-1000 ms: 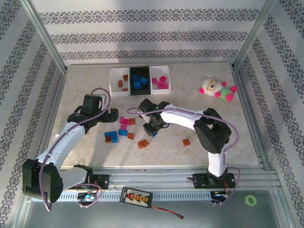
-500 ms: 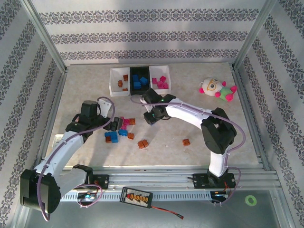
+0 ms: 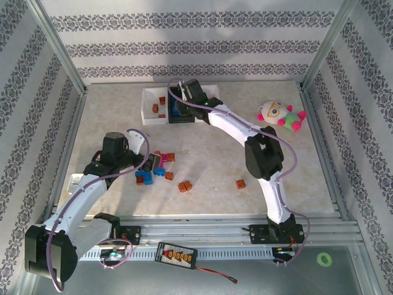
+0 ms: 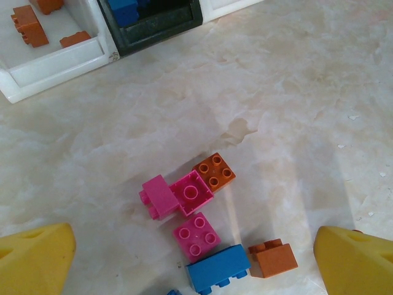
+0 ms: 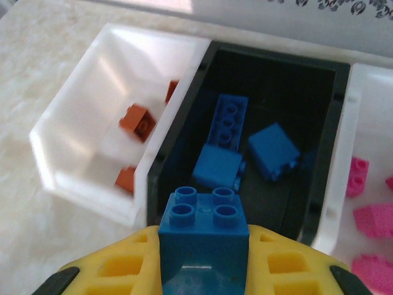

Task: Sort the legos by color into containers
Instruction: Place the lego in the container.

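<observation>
Marble tabletop point(image 4: 288, 92); right white container point(image 5: 363, 92) edge-cropped.

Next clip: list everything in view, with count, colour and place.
white containers: two, ends of the far row
black container: one, between them
orange legos: three in left container, about five loose on table
blue legos: three in black container, at least three loose
pink legos: three loose, at least three in right container
plush toy: one, white, pink, green, far right
green ring: one, near right corner
left gripper: open, above loose legos
right gripper: shut on held blue lego, at black container
</observation>
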Tool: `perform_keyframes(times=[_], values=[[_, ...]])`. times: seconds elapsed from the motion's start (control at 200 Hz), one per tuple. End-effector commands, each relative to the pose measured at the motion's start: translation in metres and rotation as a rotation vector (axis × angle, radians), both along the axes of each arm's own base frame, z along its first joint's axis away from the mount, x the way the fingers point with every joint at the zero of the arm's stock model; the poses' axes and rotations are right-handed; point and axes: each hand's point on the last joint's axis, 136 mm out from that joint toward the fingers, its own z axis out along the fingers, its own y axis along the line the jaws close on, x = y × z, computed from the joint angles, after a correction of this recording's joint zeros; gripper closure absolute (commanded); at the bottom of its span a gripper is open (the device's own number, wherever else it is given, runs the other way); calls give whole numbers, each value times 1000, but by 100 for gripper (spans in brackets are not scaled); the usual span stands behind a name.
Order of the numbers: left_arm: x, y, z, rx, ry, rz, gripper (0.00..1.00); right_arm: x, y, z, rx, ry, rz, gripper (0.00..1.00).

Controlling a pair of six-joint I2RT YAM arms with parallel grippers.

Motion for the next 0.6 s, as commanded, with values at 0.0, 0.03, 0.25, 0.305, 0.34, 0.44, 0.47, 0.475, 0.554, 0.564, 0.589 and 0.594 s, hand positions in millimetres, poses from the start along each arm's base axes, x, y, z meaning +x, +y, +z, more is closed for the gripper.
perform_keyframes(times=[0.0, 0.03, 0.25, 0.305, 0.34, 0.44, 0.47, 0.475, 0.554, 0.564, 0.589, 0.594], values=[[1, -5, 6, -2, -49, -33, 1, 30, 0, 1, 34, -38, -55, 79], [1, -5, 7, -3, -50, -33, 1, 35, 0, 1, 37, -45, -61, 79], [7, -4, 11, -29, -35, 14, 1, 53, 7, -7, 42, -34, -43, 66], [11, 0, 12, -48, -8, 66, 1, 52, 9, -2, 52, -38, -21, 55], [13, 3, 13, -58, 14, 106, 1, 51, 8, 4, 53, -45, -17, 47], [17, 22, 9, -77, 105, 292, 0, 45, 4, 26, 59, -79, -3, 34], [17, 27, 8, -79, 135, 341, 0, 41, 3, 32, 66, -89, 3, 31], [17, 27, 7, -79, 142, 347, 0, 41, 3, 33, 66, -89, 3, 31], [15, 33, 2, -84, 221, 432, 1, 27, 0, 48, 94, -103, 29, 27], [15, 34, 2, -85, 229, 443, 1, 24, 0, 50, 98, -105, 33, 26], [14, 36, -1, -86, 254, 478, 1, 19, -1, 53, 108, -106, 43, 26], [14, 37, -1, -85, 258, 485, 1, 17, -1, 53, 110, -105, 44, 25]])
